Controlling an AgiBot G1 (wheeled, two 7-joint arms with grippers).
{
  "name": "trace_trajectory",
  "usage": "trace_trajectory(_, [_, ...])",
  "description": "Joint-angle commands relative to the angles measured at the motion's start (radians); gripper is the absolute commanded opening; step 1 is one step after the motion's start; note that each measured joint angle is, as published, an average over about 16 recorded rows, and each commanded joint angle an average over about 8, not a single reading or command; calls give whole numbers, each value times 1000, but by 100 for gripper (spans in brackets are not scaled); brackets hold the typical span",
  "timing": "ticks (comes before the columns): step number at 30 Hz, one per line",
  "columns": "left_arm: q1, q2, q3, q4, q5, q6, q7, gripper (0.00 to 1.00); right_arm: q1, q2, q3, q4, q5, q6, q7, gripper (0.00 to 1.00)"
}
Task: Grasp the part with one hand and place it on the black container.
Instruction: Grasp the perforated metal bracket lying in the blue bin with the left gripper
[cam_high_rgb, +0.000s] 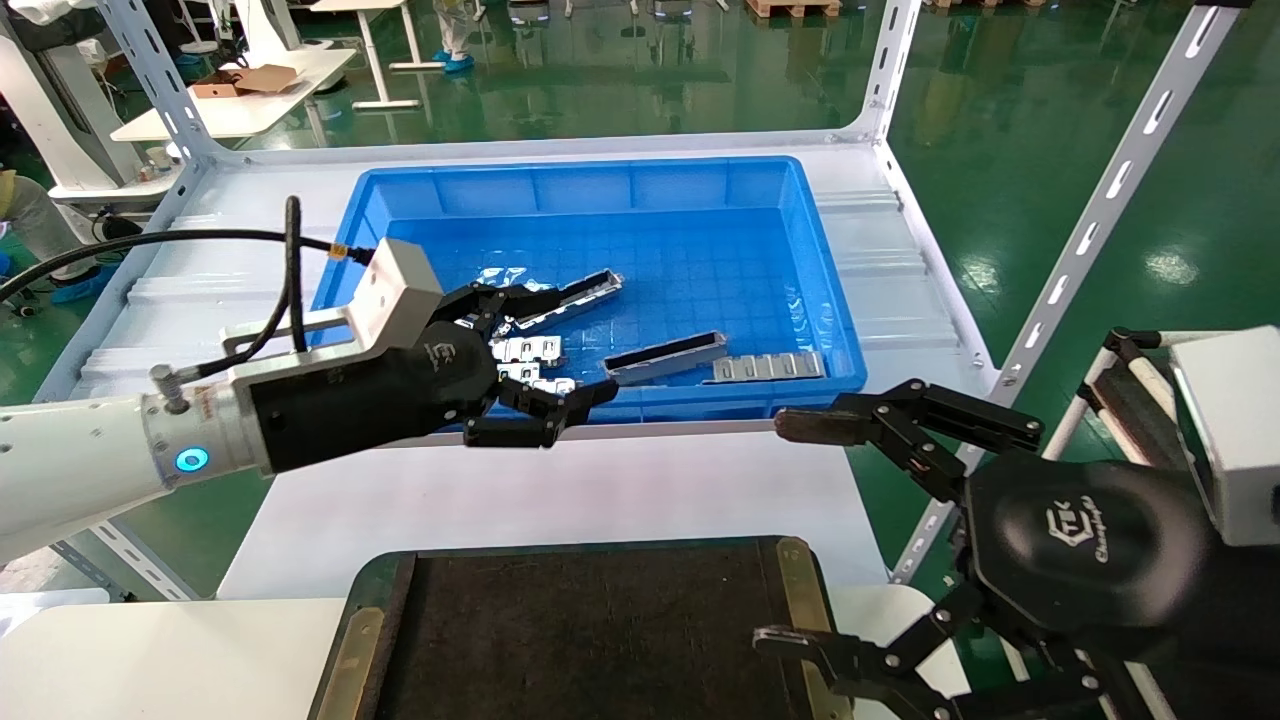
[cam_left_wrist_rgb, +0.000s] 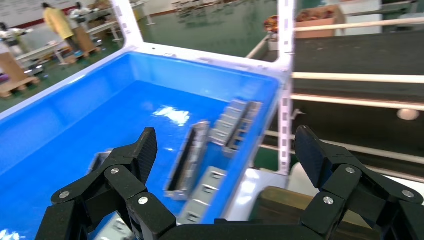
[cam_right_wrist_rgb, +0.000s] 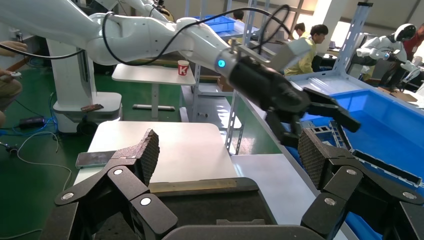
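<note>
Just ahead of the open, empty left gripper (cam_high_rgb: 545, 375): the part (cam_high_rgb: 665, 357), long axis running away, far nearer than the open right gripper (cam_high_rgb: 800, 530).

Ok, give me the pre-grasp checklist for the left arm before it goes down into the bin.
1. Left gripper open: ok.
2. Left gripper empty: ok.
3. The part lying free on the floor of the blue bin, dark slot showing: ok.
4. Left gripper above the part: not ok, it hangs over the bin's near-left area beside it.
5. The black container bare to receive it: ok.
6. Right gripper open, off to the side: ok.
</note>
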Motion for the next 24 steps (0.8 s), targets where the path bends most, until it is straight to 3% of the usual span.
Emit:
trace_trajectory(1, [-19,24,5,43,16,-21,15,100,0,0,0,0,0,0,0,100])
trace_trajectory(24, [-218,277,4,567,76,-272,268,100,0,0,0,0,0,0,0,100])
